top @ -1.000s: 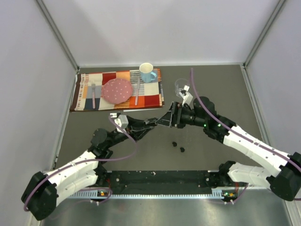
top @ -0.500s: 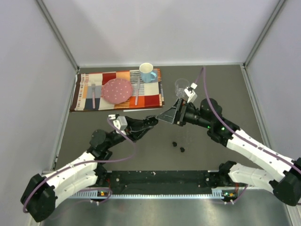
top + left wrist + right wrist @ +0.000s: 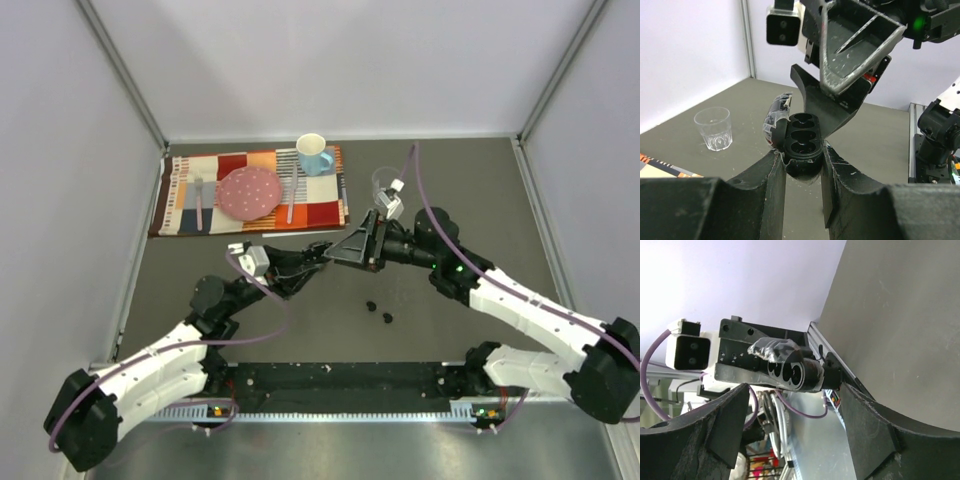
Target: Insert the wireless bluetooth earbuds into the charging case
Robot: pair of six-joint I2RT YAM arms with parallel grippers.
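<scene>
Charging case (image 3: 801,142): black, lid open, two empty wells, clamped in the closed left gripper (image 3: 802,156).
Earbuds (image 3: 372,305) (image 3: 387,318): two tiny glossy black buds, side by side on the table (image 3: 480,190).
Right gripper (image 3: 346,252): jaws wide, empty, just beside the case.

1. Top view: bright, even light; faint shadows on counter (image 3: 480,190); glare on near metal strip (image 3: 350,450).
2. Left wrist view: left gripper (image 3: 803,161) blurred close to lens.
3. Right wrist view: wall (image 3: 740,275) overexposed.

Charging case (image 3: 801,142) between left hand (image 3: 801,162) and right hand (image 3: 341,255), earbuds (image 3: 387,318) seemingly on table (image 3: 300,335) nearer.
</scene>
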